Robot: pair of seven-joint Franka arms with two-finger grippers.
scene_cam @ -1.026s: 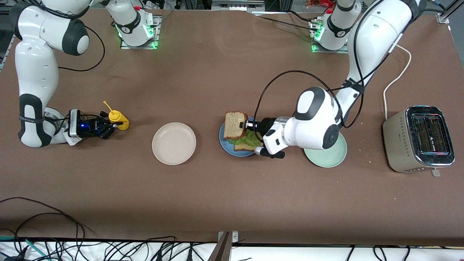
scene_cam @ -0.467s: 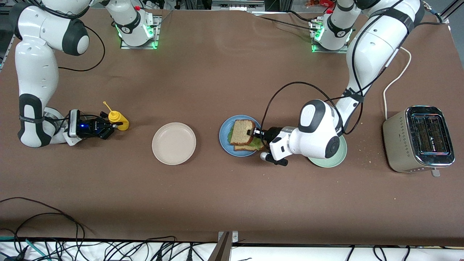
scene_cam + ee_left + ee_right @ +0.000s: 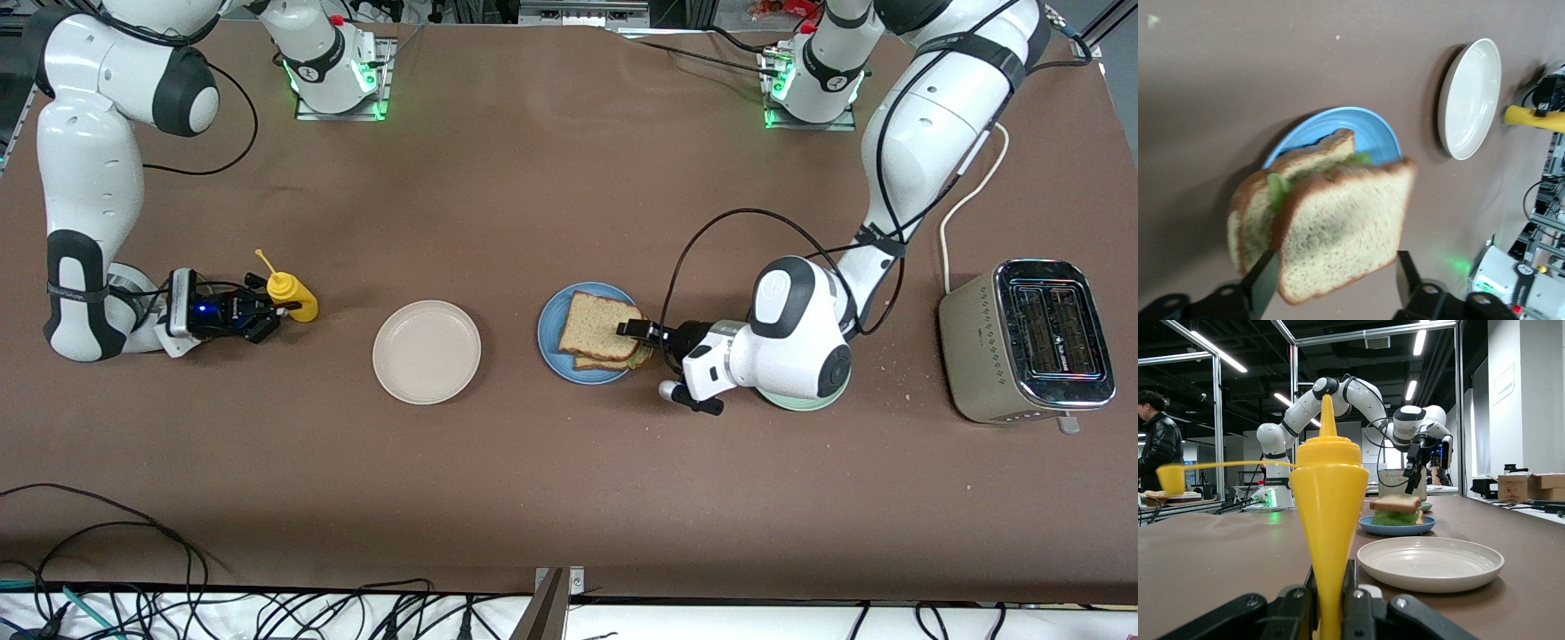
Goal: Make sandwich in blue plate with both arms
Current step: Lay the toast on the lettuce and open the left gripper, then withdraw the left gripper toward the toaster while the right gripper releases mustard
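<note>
The sandwich (image 3: 594, 331) lies on the blue plate (image 3: 551, 336): two bread slices with green lettuce between them. My left gripper (image 3: 635, 332) is low at the sandwich's edge toward the left arm's end, open. In the left wrist view the top slice (image 3: 1338, 220) sits between the fingers (image 3: 1265, 287), with a gap at one finger. The blue plate (image 3: 1368, 127) shows under it. My right gripper (image 3: 267, 313) is shut on a yellow squeeze bottle (image 3: 293, 298) that stands on the table toward the right arm's end. That bottle (image 3: 1328, 493) fills the right wrist view, with the sandwich (image 3: 1397, 510) farther off.
A beige plate (image 3: 427, 351) lies between the bottle and the blue plate. A pale green plate (image 3: 796, 404) is mostly hidden under the left arm's wrist. A toaster (image 3: 1027, 342) stands at the left arm's end. Cables run along the table's edge nearest the camera.
My left gripper came down with the top bread slice, laid it on the lettuce and opened. The left arm drew back toward its own end. The right arm stayed put.
</note>
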